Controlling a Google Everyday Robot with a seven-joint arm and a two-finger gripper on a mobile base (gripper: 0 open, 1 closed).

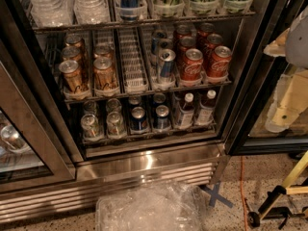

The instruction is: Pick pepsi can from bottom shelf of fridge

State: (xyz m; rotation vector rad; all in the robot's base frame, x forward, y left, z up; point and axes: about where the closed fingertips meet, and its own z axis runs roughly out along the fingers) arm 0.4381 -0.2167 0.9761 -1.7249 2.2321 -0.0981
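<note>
Fridge (144,163) bottom shelf (150,136) holds pepsi can (139,119); pincer (279,117) hangs far right.

Dark-blue pepsi can (139,120), silver top. Red-and-white Coca-Cola cans (192,64); gold cans (105,74). Silver slatted base on fridge (144,168). Cream gripper (278,119) at right edge, outside fridge. Blue X (216,195) on speckled floor (269,177).

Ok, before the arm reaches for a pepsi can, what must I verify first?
1. Dark-framed glass-door fridge open: ok.
2. Short dark-blue pepsi can upright at front of lowest wire bottom shelf: ok.
3. Room beside it: not ok, second blue can close on its right.
4. Cream gripper, at right edge outside the fridge, lined up with can: not ok.
5. Crumpled clear plastic on floor, out of the way: cannot tell.
</note>
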